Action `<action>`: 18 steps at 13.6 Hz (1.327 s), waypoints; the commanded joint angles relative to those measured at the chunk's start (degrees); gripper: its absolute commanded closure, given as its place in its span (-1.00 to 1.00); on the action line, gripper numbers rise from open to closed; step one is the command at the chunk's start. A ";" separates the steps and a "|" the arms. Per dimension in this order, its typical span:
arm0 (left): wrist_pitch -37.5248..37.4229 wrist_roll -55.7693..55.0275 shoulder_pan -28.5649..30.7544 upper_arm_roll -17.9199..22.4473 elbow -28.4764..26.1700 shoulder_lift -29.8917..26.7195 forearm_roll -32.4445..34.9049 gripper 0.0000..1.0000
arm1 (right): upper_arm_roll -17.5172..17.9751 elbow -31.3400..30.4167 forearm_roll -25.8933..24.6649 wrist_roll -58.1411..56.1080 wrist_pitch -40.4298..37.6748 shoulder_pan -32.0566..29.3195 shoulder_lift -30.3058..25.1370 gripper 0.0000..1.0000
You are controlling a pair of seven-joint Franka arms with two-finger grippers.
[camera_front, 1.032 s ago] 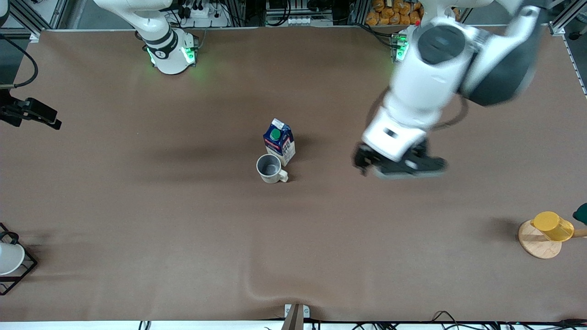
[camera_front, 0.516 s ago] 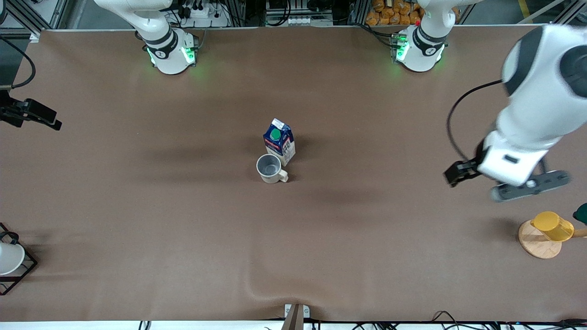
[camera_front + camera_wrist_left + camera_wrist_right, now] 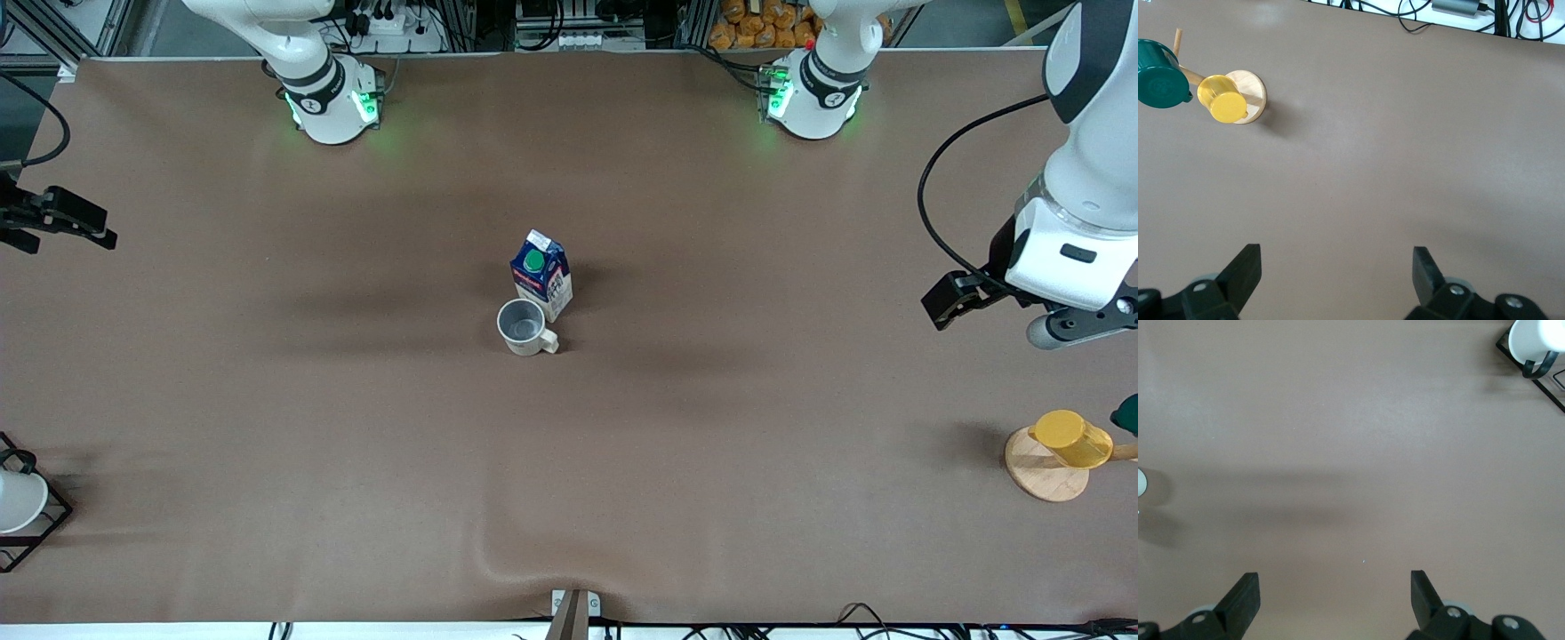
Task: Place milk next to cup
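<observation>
Front view: milk (image 3: 541, 283) stands touching cup (image 3: 524, 327) mid-table; left gripper (image 3: 1337, 280) and right gripper (image 3: 1335, 599) hover with fingers spread wide, both empty, over bare table (image 3: 267, 400).

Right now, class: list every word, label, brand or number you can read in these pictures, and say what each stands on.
Milk carton: print on its red band and white side, too small to read.
Robot bases: a small round mark on each, unreadable.
Cup, yellow cup, table: no text.
Nothing can be quoted.
</observation>
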 commanded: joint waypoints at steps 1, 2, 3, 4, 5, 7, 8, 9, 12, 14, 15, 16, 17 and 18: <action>-0.65 1.44 0.25 -0.27 -1.23 -1.46 0.08 -1.00 | 0.94 1.27 0.82 8.02 -0.15 -0.47 0.54 -1.00; -1.08 1.44 0.33 -0.36 -1.14 -1.89 -1.05 -1.00 | 0.94 1.27 0.82 8.04 -0.33 -0.38 0.54 -1.00; -1.26 1.44 0.42 -0.19 -1.23 -2.68 -2.02 -1.00 | 0.94 1.27 0.82 8.04 -0.24 -0.29 0.54 -1.00; -1.35 1.44 0.51 -0.18 -1.14 -3.12 -2.12 -1.00 | 0.94 1.27 0.82 8.04 -0.24 -0.12 0.54 -1.00; -1.35 1.44 0.69 -0.01 -1.14 -3.39 -2.29 -1.00 | 0.94 1.27 0.74 8.48 -0.24 0.06 0.54 -1.00; -1.35 4.06 0.52 1.64 -1.23 -4.61 -3.43 -1.00 | 0.94 1.27 0.74 8.48 -0.24 0.15 0.54 -1.00; -1.35 4.95 -2.27 6.19 -1.75 -5.58 -5.96 -1.00 | 0.94 1.27 0.74 8.48 -0.24 0.15 0.54 -1.00; -1.35 5.13 -6.48 12.76 -2.02 -5.85 -9.29 -1.00 | 0.94 1.27 0.74 8.48 -0.24 0.15 0.54 -1.00; -2.58 9.69 -11.79 20.55 -3.42 -6.20 -11.96 -1.00 | 0.94 1.27 0.74 8.48 -0.15 0.15 0.54 -1.00; -2.41 10.14 -11.71 20.91 -6.58 -8.39 -12.66 -1.00 | 0.94 1.27 0.74 8.48 -0.07 0.15 0.54 -1.00; -2.15 10.14 -11.71 20.91 -7.72 -9.36 -12.93 -1.00 | 0.94 1.27 0.82 8.48 -0.07 0.15 0.54 -1.00; -2.14 10.23 -11.71 21.08 -8.34 -9.98 -13.71 -1.00 | 0.94 1.27 0.82 8.57 0.02 0.24 0.63 -1.00; -2.84 11.45 -11.97 22.39 -8.61 -10.68 -13.90 -1.00 | 1.03 1.27 0.82 8.57 0.02 0.15 0.71 -1.00; -3.72 14.51 -11.97 23.53 -10.53 -12.25 -15.20 -1.00 | 0.94 1.27 0.82 8.57 0.02 0.15 0.71 -1.00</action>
